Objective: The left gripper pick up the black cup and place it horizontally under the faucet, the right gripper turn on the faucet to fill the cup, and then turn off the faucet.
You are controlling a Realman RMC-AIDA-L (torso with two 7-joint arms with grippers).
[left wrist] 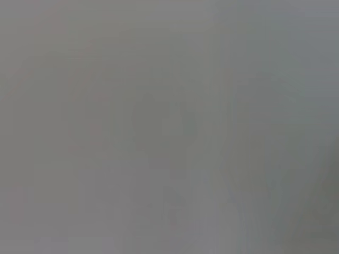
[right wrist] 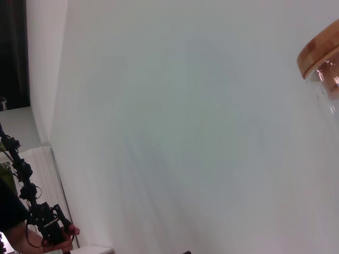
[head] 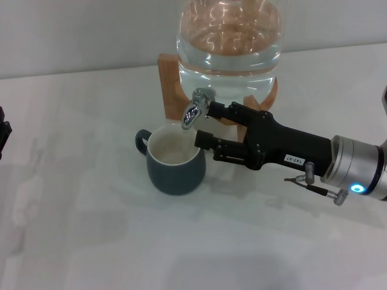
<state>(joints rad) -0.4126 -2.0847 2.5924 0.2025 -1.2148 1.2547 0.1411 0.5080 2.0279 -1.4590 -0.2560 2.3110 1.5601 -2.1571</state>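
The squat dark charcoal cup (head: 175, 161) is standing upright near the counter's (head: 72, 211) far edge, mouth up, loop handle pointing left, directly beneath the chrome faucet (head: 195, 110) of the clear glass jar (head: 230, 36). The black two-finger right end effector (head: 204, 122) is reaching in from the right, fingers spread, the upper fingertip touching the faucet; its white label is unreadable. The left end effector is sitting at the left edge, state impossible to tell.

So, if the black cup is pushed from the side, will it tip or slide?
Probably slide: the black cup looks squat and wide, standing upright on the smooth table. Its glazed look suggests stiff, breakable ceramic, rather slippery. Any water inside would add weight; none is clearly visible.
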